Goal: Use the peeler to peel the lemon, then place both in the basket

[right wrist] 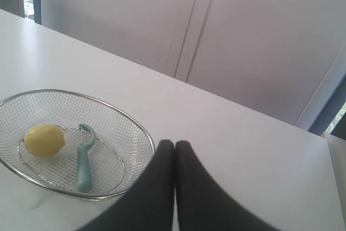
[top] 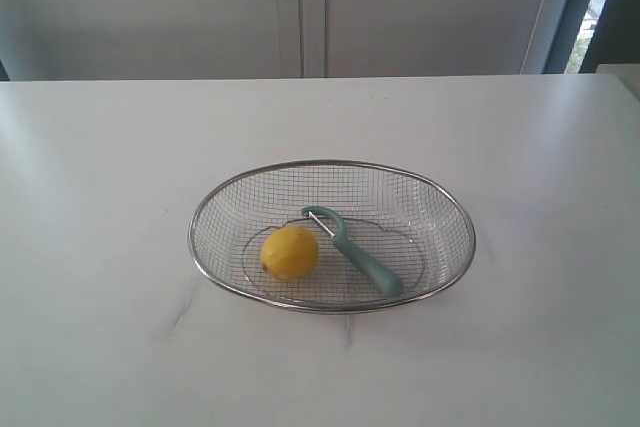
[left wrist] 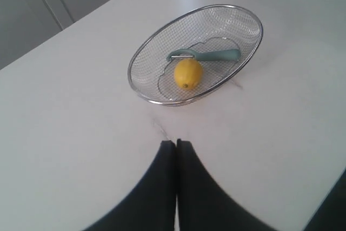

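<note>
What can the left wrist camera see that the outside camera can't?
Only the left wrist view shows the left tool, closed tight. Only the exterior view shows the window strip at the far right. Both show the lemon and the peeler lying inside the basket on the white table.

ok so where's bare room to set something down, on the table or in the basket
The table is bare on every side of the basket: widest left, right and in front of its rim, narrower behind. Inside, the far mesh is free; the near middle is crowded by the lemon and the peeler beside it.
</note>
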You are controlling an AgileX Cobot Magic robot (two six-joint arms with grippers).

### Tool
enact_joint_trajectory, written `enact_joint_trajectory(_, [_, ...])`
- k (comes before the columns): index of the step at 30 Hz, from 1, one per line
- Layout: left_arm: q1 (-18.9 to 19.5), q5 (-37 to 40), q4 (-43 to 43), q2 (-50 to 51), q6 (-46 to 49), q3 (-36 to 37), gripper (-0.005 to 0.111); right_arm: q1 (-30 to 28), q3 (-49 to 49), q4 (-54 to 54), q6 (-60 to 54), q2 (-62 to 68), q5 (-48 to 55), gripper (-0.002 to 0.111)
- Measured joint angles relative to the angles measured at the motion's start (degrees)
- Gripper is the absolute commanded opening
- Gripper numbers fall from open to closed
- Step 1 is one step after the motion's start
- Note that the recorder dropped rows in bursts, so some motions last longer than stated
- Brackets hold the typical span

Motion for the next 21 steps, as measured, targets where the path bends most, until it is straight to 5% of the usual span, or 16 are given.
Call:
enact_joint_trajectory(5, [3.2,-13.2,-2.5,0.0,-1.9,3.2,0.0,0.0,0.0,0.0,0.0,0.0,-0.1,0.0])
enact_joint_trajectory(11, [17.6,-35.9,-3.6,0.2,-2.7,16.3,0.0,0.0,0.0,0.0,0.0,0.0,-0.1,0.0])
enact_joint_trajectory(17, [32.4,-45.0,-6.0,0.2,-6.0,30.2,0.0,0.0,0.0,0.0,0.0,0.0,-0.1,0.0])
enact_joint_trajectory(21, [35.5,-47.0,-6.0,-1.2,-6.3,36.8,0.0,0.0,0.0,0.0,0.0,0.0,-0.1,0.0])
